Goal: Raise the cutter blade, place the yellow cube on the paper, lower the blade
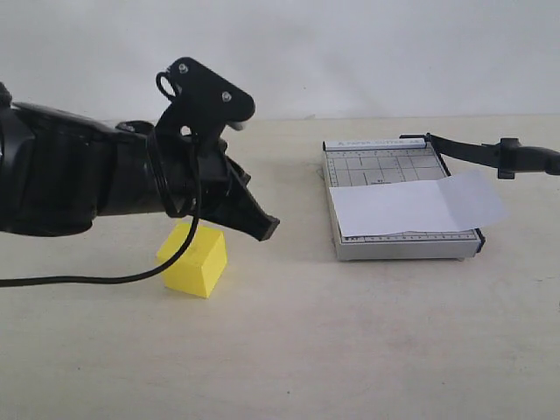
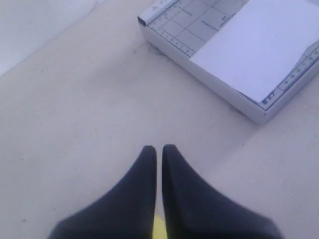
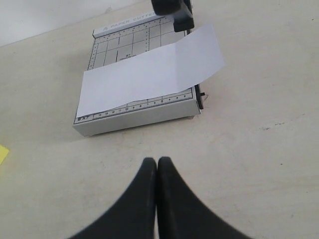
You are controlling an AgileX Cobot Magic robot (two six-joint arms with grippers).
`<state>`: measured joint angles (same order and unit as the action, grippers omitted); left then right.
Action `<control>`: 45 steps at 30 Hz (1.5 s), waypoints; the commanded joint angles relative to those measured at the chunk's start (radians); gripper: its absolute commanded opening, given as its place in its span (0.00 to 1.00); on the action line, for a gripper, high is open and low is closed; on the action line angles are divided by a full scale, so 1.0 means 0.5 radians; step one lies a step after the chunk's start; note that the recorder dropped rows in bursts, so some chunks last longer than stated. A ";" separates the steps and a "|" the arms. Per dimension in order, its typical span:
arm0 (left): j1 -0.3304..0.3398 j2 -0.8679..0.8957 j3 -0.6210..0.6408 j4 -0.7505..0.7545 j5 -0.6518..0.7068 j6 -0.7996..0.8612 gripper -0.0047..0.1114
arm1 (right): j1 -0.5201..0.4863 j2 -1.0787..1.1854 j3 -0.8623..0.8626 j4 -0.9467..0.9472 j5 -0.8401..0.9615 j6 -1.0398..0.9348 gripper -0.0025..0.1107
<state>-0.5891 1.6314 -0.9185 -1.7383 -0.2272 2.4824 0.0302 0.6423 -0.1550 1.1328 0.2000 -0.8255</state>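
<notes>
The yellow cube (image 1: pixel 194 258) sits on the table at the left, a sliver of it (image 2: pixel 158 229) showing behind my left fingers. My left gripper (image 1: pixel 267 229) (image 2: pixel 159 148) hovers just above and right of the cube, shut and empty. The paper (image 1: pixel 411 208) (image 3: pixel 149 74) lies across the grey cutter board (image 1: pixel 385 166) (image 3: pixel 124 45) and overhangs its right side. The cutter blade (image 1: pixel 472 150) stands lifted off the board, with its handle end (image 3: pixel 174 10) up. My right gripper (image 3: pixel 157 160) is shut and empty over the table in front of the board; the exterior view does not show it.
My bulky left arm (image 1: pixel 79 179) fills the left of the exterior view, and its cable (image 1: pixel 87 280) trails over the table beside the cube. A pale wall (image 1: pixel 350 52) bounds the table at the back. The cube's corner (image 3: pixel 2 153) shows at the right wrist view's edge.
</notes>
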 commanded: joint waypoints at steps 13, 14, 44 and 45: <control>-0.004 -0.015 -0.023 -0.012 -0.241 -0.103 0.75 | 0.010 -0.004 0.006 -0.004 -0.020 -0.005 0.02; -0.004 -0.015 -0.023 -0.012 -0.332 -0.157 0.85 | 0.010 -0.004 0.006 -0.004 -0.020 -0.005 0.02; -0.004 0.044 0.194 -0.012 -0.538 -0.779 0.85 | 0.010 -0.004 0.006 -0.004 0.029 -0.005 0.02; -0.004 0.062 0.216 -0.012 -0.538 -0.779 0.85 | 0.010 -0.004 0.006 -0.004 0.029 -0.005 0.02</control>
<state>-0.5891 1.6396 -0.8371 -1.7405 -0.5057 2.1055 0.0302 0.6423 -0.1550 1.1328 0.2135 -0.8255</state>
